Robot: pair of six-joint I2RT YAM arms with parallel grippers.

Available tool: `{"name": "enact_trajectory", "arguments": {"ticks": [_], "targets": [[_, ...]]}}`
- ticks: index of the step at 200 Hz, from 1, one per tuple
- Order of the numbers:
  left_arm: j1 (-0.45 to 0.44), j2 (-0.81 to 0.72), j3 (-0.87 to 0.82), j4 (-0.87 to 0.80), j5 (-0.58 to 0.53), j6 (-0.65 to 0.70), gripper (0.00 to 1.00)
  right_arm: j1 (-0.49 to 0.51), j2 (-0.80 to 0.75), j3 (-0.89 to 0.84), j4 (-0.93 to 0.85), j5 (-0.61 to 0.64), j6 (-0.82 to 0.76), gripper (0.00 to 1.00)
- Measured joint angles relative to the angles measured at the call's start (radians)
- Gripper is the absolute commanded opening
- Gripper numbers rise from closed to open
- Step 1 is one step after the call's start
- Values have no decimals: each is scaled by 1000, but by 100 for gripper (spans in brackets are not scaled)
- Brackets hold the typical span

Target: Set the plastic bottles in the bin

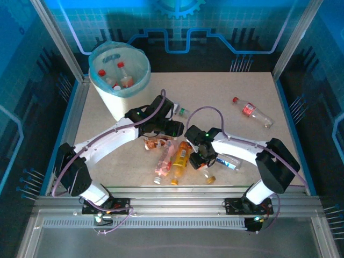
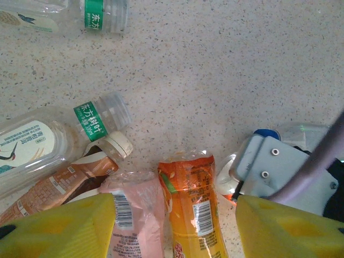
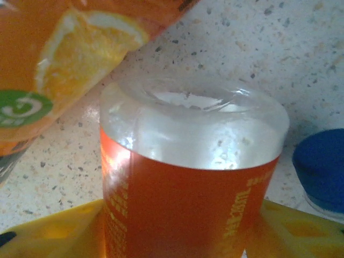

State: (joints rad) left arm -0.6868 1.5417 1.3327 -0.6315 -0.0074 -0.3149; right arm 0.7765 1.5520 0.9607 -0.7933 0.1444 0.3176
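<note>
The white bin (image 1: 110,99) with its light-blue liner stands at the back left, and two red-capped bottles (image 1: 122,78) lie inside it. A pink bottle (image 2: 137,215) and an orange bottle (image 2: 193,204) lie side by side mid-table. My left gripper (image 2: 174,226) hovers open over them, its yellow fingers (image 2: 59,228) wide apart. My right gripper (image 3: 180,228) is shut on a small clear bottle with a red-orange label (image 3: 188,183), beside the orange bottle (image 3: 64,64). From above, the left gripper (image 1: 174,129) and right gripper (image 1: 203,163) are close together.
A brown crushed bottle (image 2: 56,185) lies left of the pile and two clear green-labelled bottles (image 2: 48,134) (image 2: 102,13) lie behind the pile. A blue-capped bottle (image 1: 228,161) rests by the right arm. A red-labelled bottle (image 1: 252,112) lies apart at the back right.
</note>
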Motion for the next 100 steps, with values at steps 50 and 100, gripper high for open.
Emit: {"name": "enact_trajectory", "arguments": {"ticks": [50, 100], "targets": [[0, -84, 46, 16, 72, -1, 75, 4, -259, 17, -64, 27, 16, 57], [-4, -141, 67, 131, 288, -42, 88, 4, -505, 81, -11, 31, -8, 57]]}}
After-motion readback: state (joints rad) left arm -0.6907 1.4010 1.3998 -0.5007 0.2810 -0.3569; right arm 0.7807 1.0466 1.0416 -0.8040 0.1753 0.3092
